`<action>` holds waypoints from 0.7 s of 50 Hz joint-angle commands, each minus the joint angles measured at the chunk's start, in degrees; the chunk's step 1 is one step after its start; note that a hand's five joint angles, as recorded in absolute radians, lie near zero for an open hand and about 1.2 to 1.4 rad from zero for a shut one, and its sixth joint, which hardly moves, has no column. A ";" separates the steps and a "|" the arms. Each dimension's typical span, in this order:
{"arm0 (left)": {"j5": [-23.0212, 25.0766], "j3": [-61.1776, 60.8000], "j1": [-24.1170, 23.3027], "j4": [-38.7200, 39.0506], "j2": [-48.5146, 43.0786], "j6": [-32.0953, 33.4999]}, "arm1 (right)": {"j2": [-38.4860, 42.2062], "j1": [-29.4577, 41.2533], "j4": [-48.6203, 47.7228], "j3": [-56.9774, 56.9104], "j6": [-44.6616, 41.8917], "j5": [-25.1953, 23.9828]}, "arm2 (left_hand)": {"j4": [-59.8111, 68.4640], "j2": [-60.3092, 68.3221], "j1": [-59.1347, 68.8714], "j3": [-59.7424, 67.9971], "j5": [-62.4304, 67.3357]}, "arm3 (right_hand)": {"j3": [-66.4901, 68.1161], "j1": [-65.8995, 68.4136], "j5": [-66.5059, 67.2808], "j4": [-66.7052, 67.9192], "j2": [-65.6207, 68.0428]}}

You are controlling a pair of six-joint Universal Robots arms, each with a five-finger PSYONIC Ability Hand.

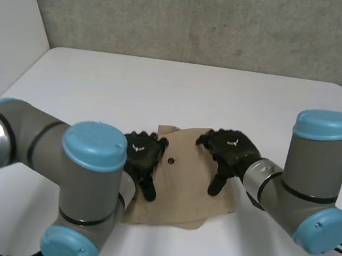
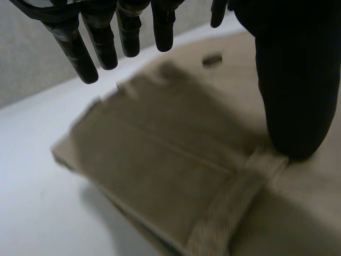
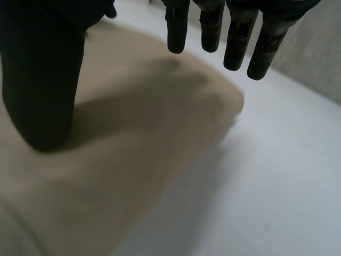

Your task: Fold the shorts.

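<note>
Shorts [image 1: 181,190] tan, woven; folded flat

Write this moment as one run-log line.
shorts: folded, on table | left hand: open, over shorts | right hand: open, over shorts

Head camera looks down from behind; wrist cameras sit close over the same shorts [image 1: 182,187].

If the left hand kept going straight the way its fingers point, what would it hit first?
Most likely the white table: the straight fingers of the left hand point mostly forward and slightly down, past the far edge of the tan cloth, with white table just past that edge. How far above the cloth they hang is unclear.
</note>
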 commanded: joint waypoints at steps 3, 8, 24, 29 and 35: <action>-1.03 1.64 0.12 -0.81 -2.77 0.81 | 3.48 -0.13 2.70 -1.06 -6.18 4.30 | 0.87 1.06 1.62 0.42 -0.32 | -2.31 -1.43 -3.91 -3.21 -2.57; -0.68 1.91 0.82 -2.22 -2.24 0.72 | 1.73 -0.57 2.70 -0.88 -6.36 4.12 | 0.71 0.89 1.45 0.26 -0.49 | -2.31 -1.43 -3.91 -3.21 -2.57; 0.37 5.68 9.07 -4.14 19.90 0.90 | -16.46 -1.97 -6.70 -0.27 5.32 14.39 | 1.21 1.40 1.95 0.76 0.02 | -2.31 -1.43 -3.91 -3.21 -2.57; 1.25 10.07 13.47 -12.13 24.30 0.64 | -22.09 -3.46 -5.74 -1.32 5.42 19.67 | 1.38 1.57 2.12 0.93 0.19 | -2.31 -1.43 -3.91 -3.21 -2.57; 3.89 13.68 17.87 -21.37 26.58 0.02 | -25.52 -6.37 -0.03 -3.69 4.63 20.56 | -0.64 -0.45 0.11 -1.09 -1.83 | -2.31 -1.43 -3.91 -3.21 -2.57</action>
